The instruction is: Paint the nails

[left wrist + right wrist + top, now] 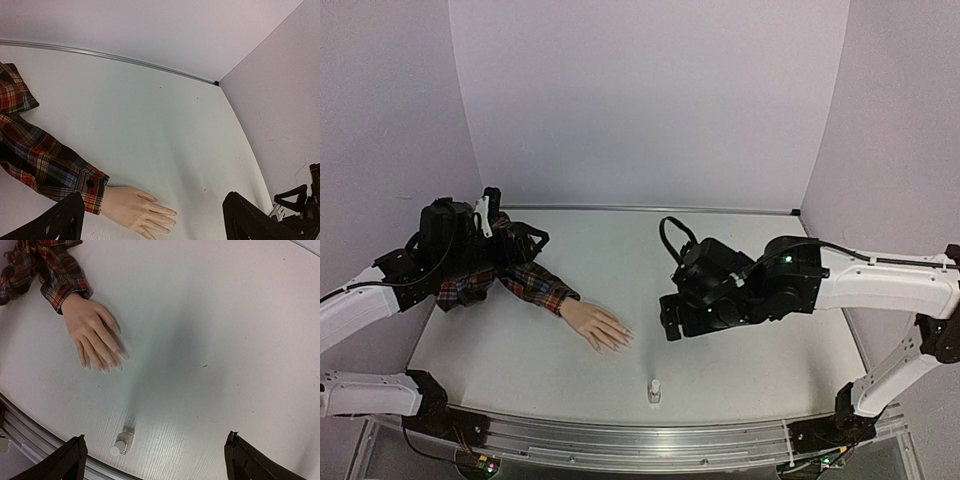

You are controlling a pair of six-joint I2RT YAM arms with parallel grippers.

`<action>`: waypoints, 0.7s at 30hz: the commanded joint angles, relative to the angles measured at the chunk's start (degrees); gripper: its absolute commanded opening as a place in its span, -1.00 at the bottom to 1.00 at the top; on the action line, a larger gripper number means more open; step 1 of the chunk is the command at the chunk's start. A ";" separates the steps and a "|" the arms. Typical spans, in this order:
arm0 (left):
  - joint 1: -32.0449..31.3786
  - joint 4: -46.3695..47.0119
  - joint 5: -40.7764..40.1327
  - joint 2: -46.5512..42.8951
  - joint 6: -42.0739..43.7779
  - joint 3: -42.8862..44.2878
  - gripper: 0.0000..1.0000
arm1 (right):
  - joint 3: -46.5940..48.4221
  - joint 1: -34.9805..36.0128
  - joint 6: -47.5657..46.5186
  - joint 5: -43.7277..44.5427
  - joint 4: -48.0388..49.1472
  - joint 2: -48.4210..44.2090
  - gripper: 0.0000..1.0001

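The pale peach mannequin hand (pixel 597 326) lies flat on the table, and its red plaid sleeve (pixel 525 283) runs back to the left. Its nails (pixel 107 367) are at the fingertips and point mostly to the right and slightly toward the table's front. The hand also shows in the left wrist view (pixel 132 207). A small white bottle (pixel 654 390) stands near the front edge and also shows in the right wrist view (pixel 122 442). My left gripper (pixel 536 241) is open and empty over the sleeve (pixel 45 160). My right gripper (pixel 670 322) is open and empty, above the table to the right of the hand.
Lilac walls close the table at the back and on both sides. A metal rail (pixel 650 440) runs along the front edge. A metal strip (pixel 125 59) marks the back edge.
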 commanded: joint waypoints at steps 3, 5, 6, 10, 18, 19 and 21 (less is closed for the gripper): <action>-0.39 2.14 -1.18 -0.30 -1.88 -1.65 0.99 | 4.02 4.50 4.90 -0.53 -0.48 7.42 0.88; -0.41 2.00 -1.24 -0.55 -1.90 -1.87 0.99 | 4.29 5.98 3.82 -1.85 -0.49 9.27 0.85; -0.42 1.92 -1.33 -0.70 -1.91 -1.89 0.99 | 4.26 6.61 3.07 -2.38 -0.46 10.21 0.84; -0.51 1.91 -1.62 -1.09 -2.00 -2.15 0.99 | 3.78 8.09 0.73 -5.65 -0.45 14.07 0.73; -0.81 1.92 -1.66 -0.69 -2.31 -2.25 0.99 | 0.62 9.02 -1.95 -9.40 3.77 17.59 0.45; -0.85 1.88 -1.61 -0.57 -2.25 -2.13 0.99 | 0.56 8.94 -2.31 -9.57 4.05 18.14 0.40; -0.95 1.63 -1.63 -0.43 -2.24 -1.84 0.99 | 0.26 8.93 -2.84 -9.73 4.83 18.85 0.30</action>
